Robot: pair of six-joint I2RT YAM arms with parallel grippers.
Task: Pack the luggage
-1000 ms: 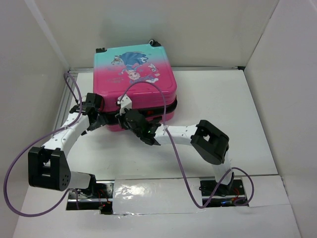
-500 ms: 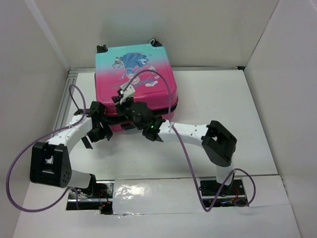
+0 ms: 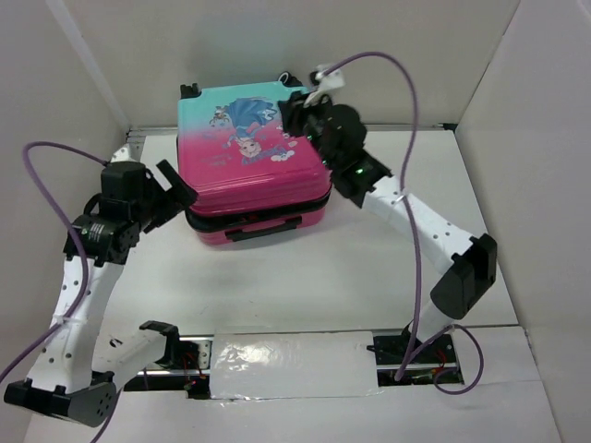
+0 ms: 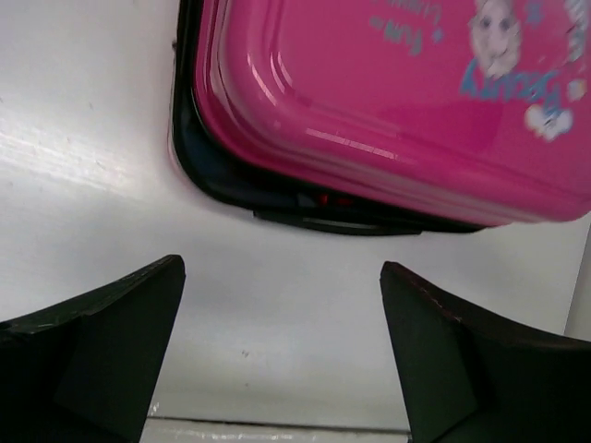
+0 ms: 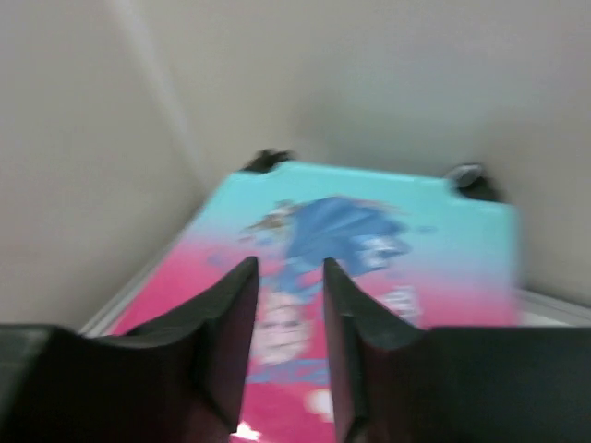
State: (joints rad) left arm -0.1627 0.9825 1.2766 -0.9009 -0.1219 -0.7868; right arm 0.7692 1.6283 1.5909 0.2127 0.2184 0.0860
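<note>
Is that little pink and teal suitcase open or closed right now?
Closed. The suitcase lies flat, its lid resting loosely on the lower shell, with a dark gap showing at the near side.

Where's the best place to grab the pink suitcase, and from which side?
Probably the black handle on the near side wall of the luggage, approached low from the arms' side. Lying flat and closed, its rounded shell looks too broad for jaws; the handle is slim.

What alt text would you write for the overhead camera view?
A closed pink-and-teal child's suitcase lies flat on a white table. Two robot arms flank it: the left arm, jaws open, beside its left edge, the right arm over its far right corner.
</note>
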